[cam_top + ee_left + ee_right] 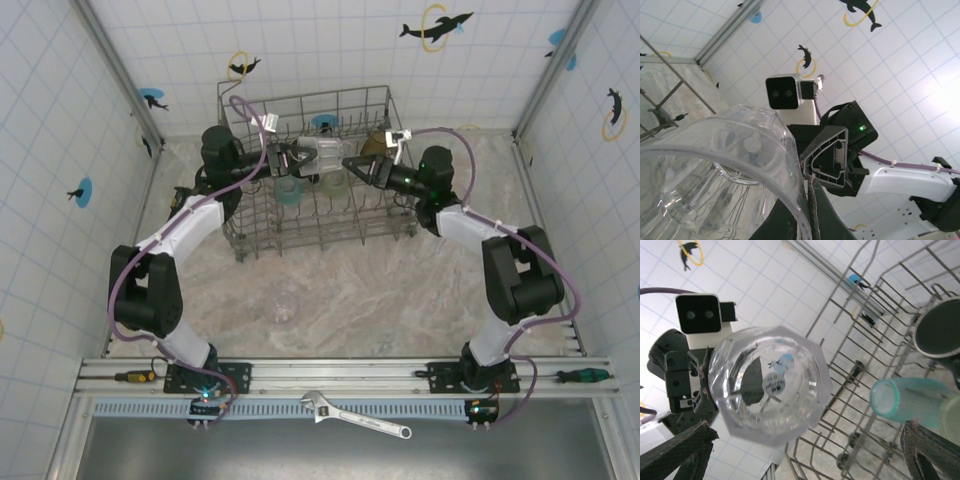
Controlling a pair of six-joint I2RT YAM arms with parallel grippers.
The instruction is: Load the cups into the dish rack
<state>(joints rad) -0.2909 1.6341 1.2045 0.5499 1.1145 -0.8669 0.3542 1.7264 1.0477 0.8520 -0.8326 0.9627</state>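
Left claw [292, 156]: clenched on clear glass [322, 153] above rack [305, 240]. Right claw [352, 163]: spread wide, empty. Glass likely light, rigid, slick, breakable; best gripped across its wall.

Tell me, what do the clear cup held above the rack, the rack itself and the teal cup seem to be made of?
Clear cup: glass or hard plastic, glossy; tiles show through it, which one is unclear. Rack: thin grey metal wire, dull. Teal cup: probably frosted plastic, translucent and matt.
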